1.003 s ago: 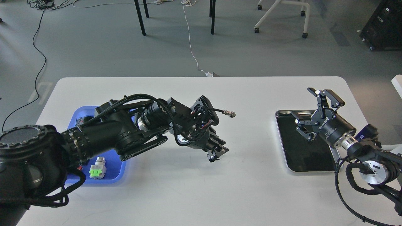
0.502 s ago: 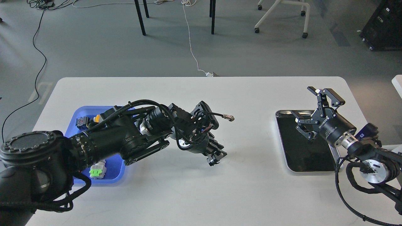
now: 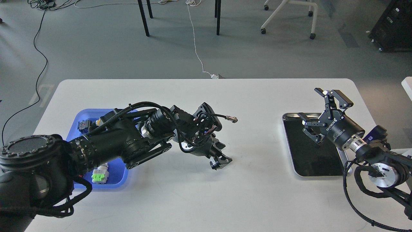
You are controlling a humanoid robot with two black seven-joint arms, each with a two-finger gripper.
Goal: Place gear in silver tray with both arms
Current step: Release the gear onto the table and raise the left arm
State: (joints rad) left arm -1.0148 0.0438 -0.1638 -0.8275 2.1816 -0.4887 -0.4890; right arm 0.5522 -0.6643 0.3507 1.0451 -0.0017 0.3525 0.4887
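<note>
The silver tray [image 3: 290, 154] lies on the right side of the white table [image 3: 257, 199], and its dark bottom looks bare. My right gripper [image 3: 315, 109] hovers over the tray's far end with its two fingers spread wide, open and empty. My left gripper [image 3: 220, 160] points down and to the right, just above the middle of the table. It is dark and partly end-on, so I cannot tell its fingers apart or see anything between them. I cannot make out a gear anywhere.
A blue plastic tray [image 3: 118, 175] sits at the left under my left arm. It holds a green-and-white part [image 3: 100, 176], a dark blue connector [image 3: 84, 125] and other small parts. A loose cable plug [image 3: 232, 119] sticks out from my left wrist.
My left gripper has sunk a little toward the table and turned at the wrist; the arm has drawn slightly left. My right gripper has hardly moved.
</note>
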